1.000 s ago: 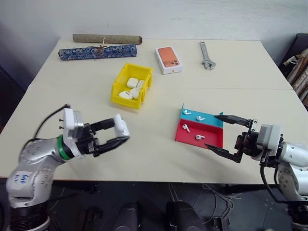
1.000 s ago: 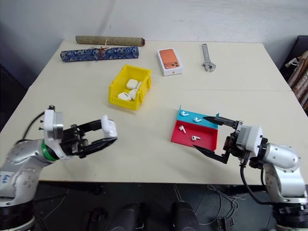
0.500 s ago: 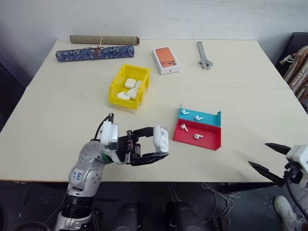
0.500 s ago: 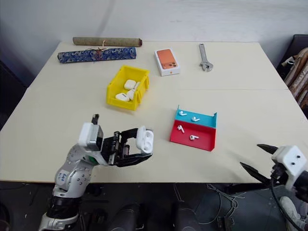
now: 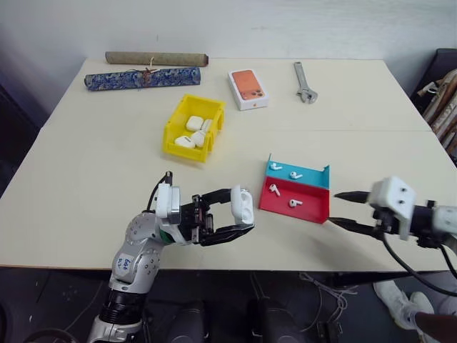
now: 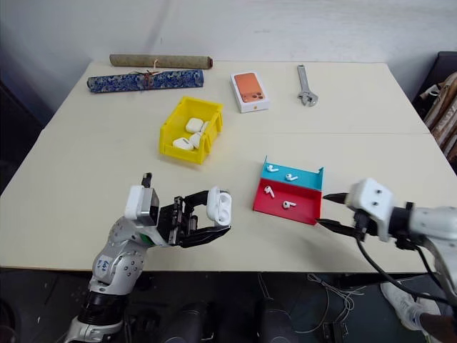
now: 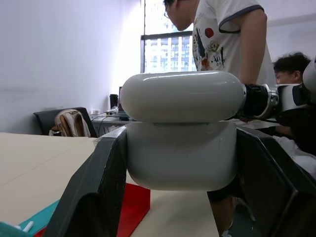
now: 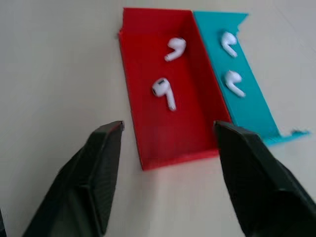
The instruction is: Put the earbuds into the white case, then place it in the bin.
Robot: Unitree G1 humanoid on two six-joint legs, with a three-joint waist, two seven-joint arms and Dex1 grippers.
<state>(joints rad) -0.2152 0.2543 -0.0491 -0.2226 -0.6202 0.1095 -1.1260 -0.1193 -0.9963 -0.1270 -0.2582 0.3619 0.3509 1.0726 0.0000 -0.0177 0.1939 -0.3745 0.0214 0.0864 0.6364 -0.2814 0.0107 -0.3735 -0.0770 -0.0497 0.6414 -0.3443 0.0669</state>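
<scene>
The left arm (image 5: 139,246) is rounded silver-grey metal with a green ring at the wrist and a small white label with blue handwriting at about 7 o'clock on its lower segment. A white boxy block sits behind the left gripper (image 5: 241,218), which has two tapered black fingers (image 5: 218,194) and thin black cables. The right gripper (image 5: 341,209) has slim, pointed black fingers on a white block; a black cable loops beneath the silver right arm (image 5: 446,221).

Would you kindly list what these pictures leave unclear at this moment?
- White case, left wrist view: its sides are covered by the left pincer's fingers.
- Cases in the yellow bin, head views: overlapping, count uncertain.
- Wrench, head views: markings too small.
</scene>
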